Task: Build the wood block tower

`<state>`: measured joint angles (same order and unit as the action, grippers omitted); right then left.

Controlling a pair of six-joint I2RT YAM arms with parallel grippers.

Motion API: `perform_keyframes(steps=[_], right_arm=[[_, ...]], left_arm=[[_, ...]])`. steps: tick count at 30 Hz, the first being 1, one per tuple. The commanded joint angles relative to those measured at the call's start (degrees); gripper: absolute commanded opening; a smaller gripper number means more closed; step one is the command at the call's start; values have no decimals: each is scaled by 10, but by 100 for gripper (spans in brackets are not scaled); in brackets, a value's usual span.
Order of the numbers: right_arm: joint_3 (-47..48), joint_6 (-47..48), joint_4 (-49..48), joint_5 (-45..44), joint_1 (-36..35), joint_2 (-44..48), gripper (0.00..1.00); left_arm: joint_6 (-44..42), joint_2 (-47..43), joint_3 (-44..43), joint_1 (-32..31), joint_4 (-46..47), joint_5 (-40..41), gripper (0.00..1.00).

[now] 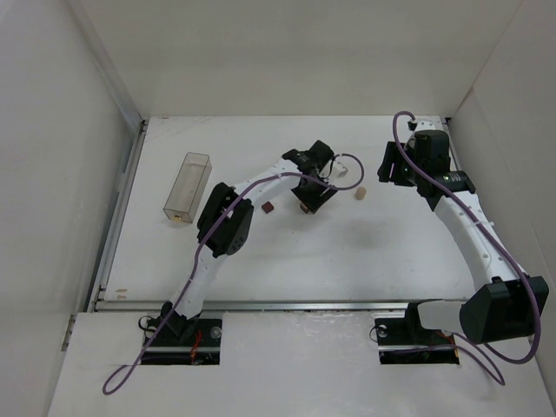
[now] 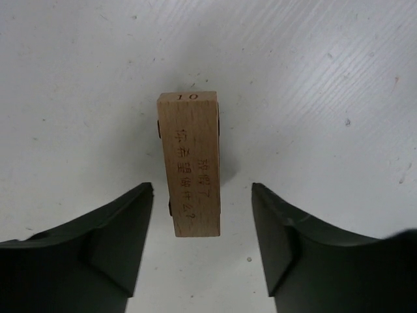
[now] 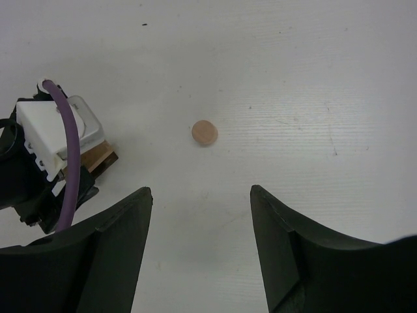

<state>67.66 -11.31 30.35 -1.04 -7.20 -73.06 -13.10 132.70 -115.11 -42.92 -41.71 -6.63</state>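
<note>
In the left wrist view a flat tan slab (image 2: 189, 163) with printed characters lies lengthwise on the white table. Dark brown cubes (image 2: 158, 128) peek out from under its edges. My left gripper (image 2: 202, 189) is open and hangs over the slab's near end, with a gap on each side. Another dark brown cube (image 1: 269, 208) sits on the table just left of that gripper (image 1: 308, 195). A pale beige short cylinder (image 3: 204, 133) stands alone ahead of my right gripper (image 3: 201, 192), which is open and holds nothing. The cylinder (image 1: 359, 195) lies between the two grippers.
A clear plastic box (image 1: 188, 185) lies at the left of the table with a small pale piece at its near end. White walls (image 1: 104, 130) enclose the table on three sides. The left gripper body with its purple cable (image 3: 65, 143) shows in the right wrist view.
</note>
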Motion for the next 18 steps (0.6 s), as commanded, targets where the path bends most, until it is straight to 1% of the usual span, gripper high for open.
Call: perform_keyframes(steps=[1,3,7,11,12,16,17,18], right_arm=[[1,8,-30,-4,-2,9,68],[1,8,-30,-4,-2,9,68],[1,8,-30,-4,-2,9,68],[1,8,-30,-4,-2,9,68],[1,8,-30,-4,-2,9,68],[1,8,-30,-4,-2,4,68],[1,8,-30,-4,-2,4,68],[1,8,-30,-4,-2,4,68]], left_arm=[[-8,-14,-1,5,-17,-13,63],[-15,-14,-1,5,-22,-13,66],[-25,-14,-1,11,-22,-6,65],[-37,-14,10,16,-34,-6,58],[-42,-14,15,16,-34,-6,53],[-53,-14,21,16,-27,0,43],[-58,-14,21,16,-27,0,38],[-58,-14,21,16,-21,0,36]])
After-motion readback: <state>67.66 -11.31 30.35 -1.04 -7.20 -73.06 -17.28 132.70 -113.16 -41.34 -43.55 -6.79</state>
